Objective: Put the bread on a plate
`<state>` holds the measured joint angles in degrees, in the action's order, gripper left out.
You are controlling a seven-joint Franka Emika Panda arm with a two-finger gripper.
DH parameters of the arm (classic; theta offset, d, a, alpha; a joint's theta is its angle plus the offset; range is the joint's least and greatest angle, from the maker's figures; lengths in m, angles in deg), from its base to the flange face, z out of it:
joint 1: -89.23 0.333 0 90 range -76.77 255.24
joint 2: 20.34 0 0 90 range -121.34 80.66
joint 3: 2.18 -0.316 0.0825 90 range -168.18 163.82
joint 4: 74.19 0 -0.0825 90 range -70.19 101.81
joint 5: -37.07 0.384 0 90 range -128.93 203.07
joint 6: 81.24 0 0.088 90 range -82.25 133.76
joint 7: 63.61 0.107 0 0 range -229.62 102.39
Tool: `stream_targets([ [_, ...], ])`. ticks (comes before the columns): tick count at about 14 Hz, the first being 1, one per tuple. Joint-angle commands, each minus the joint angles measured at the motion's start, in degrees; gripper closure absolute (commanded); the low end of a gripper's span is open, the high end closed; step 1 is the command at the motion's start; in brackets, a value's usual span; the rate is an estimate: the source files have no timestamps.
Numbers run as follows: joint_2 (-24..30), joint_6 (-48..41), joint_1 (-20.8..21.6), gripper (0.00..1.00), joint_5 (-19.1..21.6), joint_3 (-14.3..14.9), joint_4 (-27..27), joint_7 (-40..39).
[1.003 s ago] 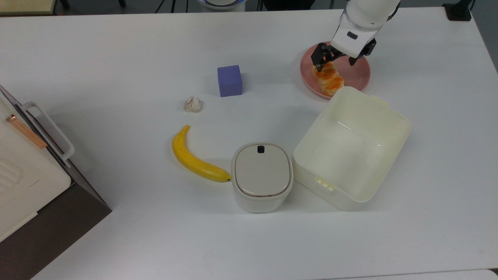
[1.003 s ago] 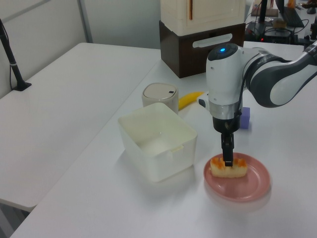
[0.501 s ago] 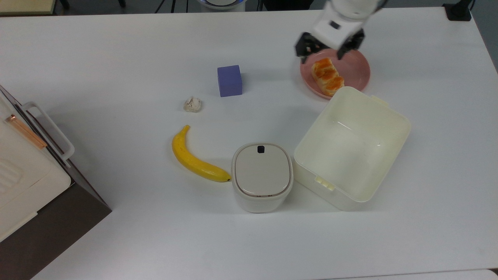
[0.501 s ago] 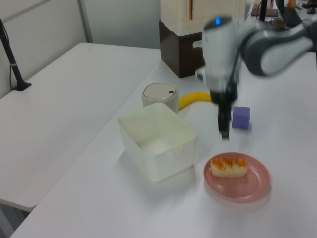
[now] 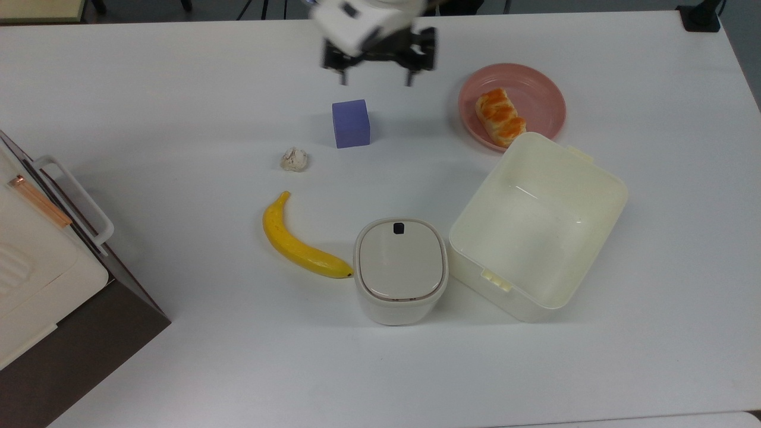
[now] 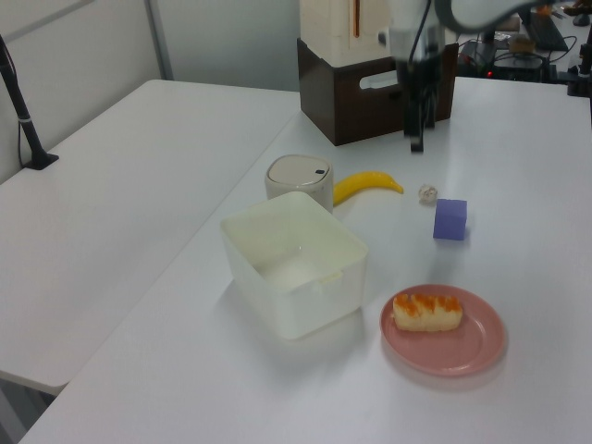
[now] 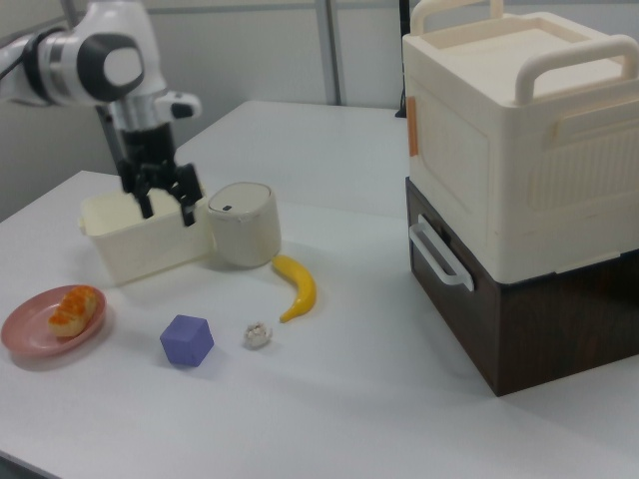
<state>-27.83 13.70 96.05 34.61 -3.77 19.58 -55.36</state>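
The bread (image 5: 500, 117) lies flat on the pink plate (image 5: 538, 98), on the side nearer the purple block (image 5: 351, 123) in the top view; nothing touches it. In the left view the bread (image 6: 426, 312) sits lengthwise on the plate (image 6: 476, 347), orange-brown top facing up. The plate rests on the white worktop (image 5: 178, 89), its edge just beside a corner of the cream tub (image 5: 538, 226). The hand (image 5: 379, 62) hangs in the air well apart from the plate, above the worktop near the purple block, w/ both fingers spread wide and nothing between them. In the right view the hand (image 7: 165, 205) appears in front of the tub (image 7: 140, 244), fingers pointing down. A lidded cream canister (image 5: 400, 270) stands beside the tub, w/ the tip of a banana (image 5: 297, 241) just beside it. A small whitish lump (image 5: 295, 159) lies between the banana and the purple block. At the top view's left edge, a cream box w/ handle (image 5: 35, 238) sits on a dark brown base (image 5: 89, 339).
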Motion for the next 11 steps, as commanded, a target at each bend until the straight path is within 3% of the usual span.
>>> stream_targets([
  [1, 0.28, -4.76, 0.48, 0.0, -1.58, 4.22, -6.93, -1.75],
  [11, 0.55, -4.32, 0.74, 0.0, -1.58, 5.98, -6.94, -1.22],
])
